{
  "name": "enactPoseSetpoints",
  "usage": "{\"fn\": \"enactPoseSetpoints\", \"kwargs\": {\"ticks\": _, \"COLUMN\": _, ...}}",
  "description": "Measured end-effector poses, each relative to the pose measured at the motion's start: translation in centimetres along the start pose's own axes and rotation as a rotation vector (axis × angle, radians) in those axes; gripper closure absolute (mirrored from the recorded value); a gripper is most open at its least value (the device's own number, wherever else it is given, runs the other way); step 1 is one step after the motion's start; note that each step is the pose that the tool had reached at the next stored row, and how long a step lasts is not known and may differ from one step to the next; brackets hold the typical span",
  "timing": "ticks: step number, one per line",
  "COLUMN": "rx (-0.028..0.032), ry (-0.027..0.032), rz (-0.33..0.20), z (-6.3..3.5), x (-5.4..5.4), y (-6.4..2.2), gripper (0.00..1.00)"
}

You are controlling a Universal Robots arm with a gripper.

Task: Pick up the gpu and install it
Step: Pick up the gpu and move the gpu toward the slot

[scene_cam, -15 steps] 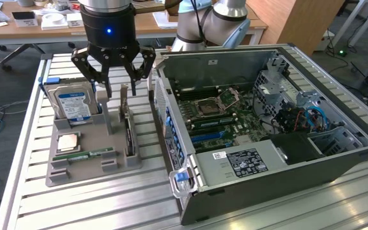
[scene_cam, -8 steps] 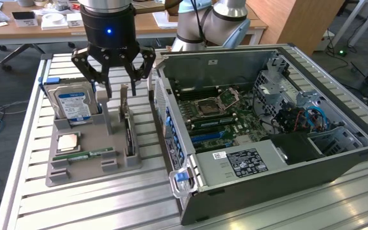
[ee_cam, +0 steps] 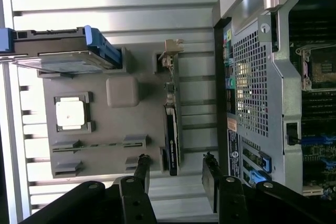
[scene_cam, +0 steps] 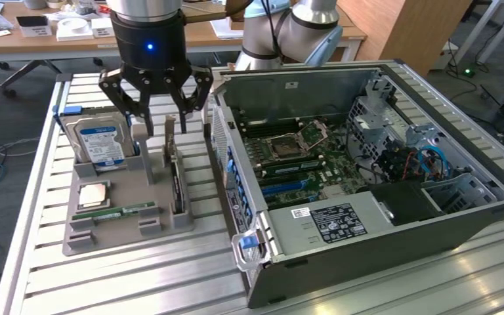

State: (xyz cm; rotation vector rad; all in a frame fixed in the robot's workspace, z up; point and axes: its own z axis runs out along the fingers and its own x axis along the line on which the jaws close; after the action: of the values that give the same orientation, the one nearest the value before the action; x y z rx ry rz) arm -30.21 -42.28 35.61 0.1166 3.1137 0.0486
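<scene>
The claw [scene_cam: 168, 128] hangs with fingers [scene_cam: 147, 121] spread wide, just over the graphics card [scene_cam: 176, 180], which stands on edge in the gray tray [scene_cam: 121, 236]. Hard drive [scene_cam: 102, 141] upright beside it, open computer case [scene_cam: 322, 226] on the exterior view's right.

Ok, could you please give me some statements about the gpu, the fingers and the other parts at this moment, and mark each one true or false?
1. The gpu stands on its edge in a slot of the grey tray. True.
2. The fingers are shut on the gpu. False: they are open, and the gpu sits in the tray, not gripped.
3. The hard drive lies flat inside the computer case. False: it stands upright in the tray, outside the case.
4. The computer case is open, so the motherboard is visible. True.
</scene>
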Motion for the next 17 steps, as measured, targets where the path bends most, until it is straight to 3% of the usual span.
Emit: {"fn": "enactPoseSetpoints", "kwargs": {"ticks": 17, "rx": 0.0000, "ry": 0.0000, "rz": 0.000, "z": 1.35, "x": 0.0, "y": -0.04, "gripper": 0.47}}
